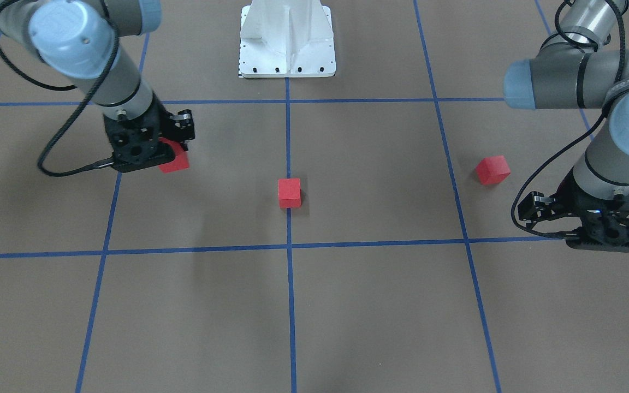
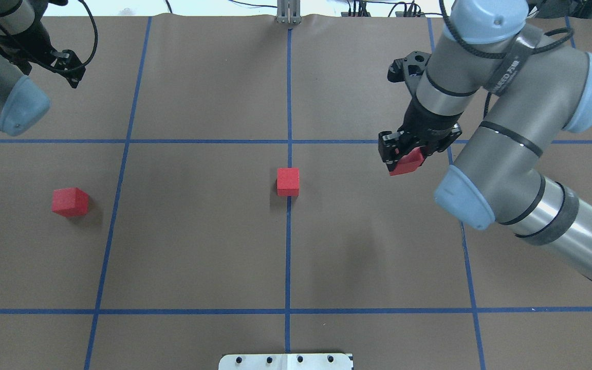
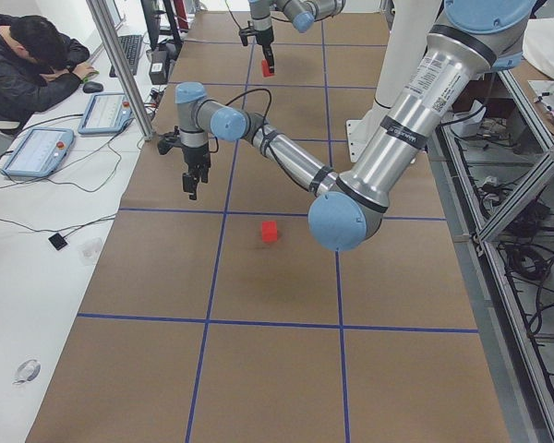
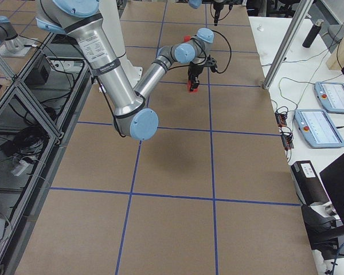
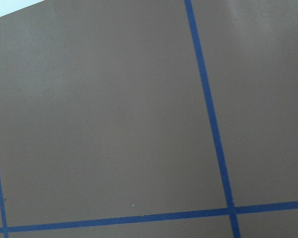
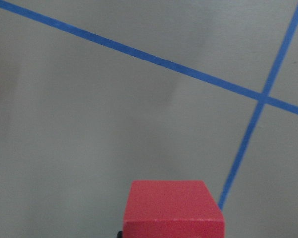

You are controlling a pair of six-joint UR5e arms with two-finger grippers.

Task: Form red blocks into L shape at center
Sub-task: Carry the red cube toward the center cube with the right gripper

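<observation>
My right gripper (image 2: 404, 156) is shut on a red block (image 2: 407, 163), held high over the brown floor to the right of the center. The block also shows in the front view (image 1: 175, 159) and at the bottom of the right wrist view (image 6: 171, 209). A second red block (image 2: 288, 181) sits on the middle vertical blue line at the center (image 1: 289, 192). A third red block (image 2: 70, 201) lies far to the left (image 1: 493, 170). My left gripper (image 1: 605, 240) hangs away from the blocks near the far left edge. Its fingers are wide open.
The white pedestal base (image 1: 287, 46) stands on the robot's side of the middle line (image 2: 285, 361). Blue tape lines (image 5: 208, 114) divide the brown floor into squares. An operator (image 3: 28, 60) sits at a desk with tablets beyond the far table edge.
</observation>
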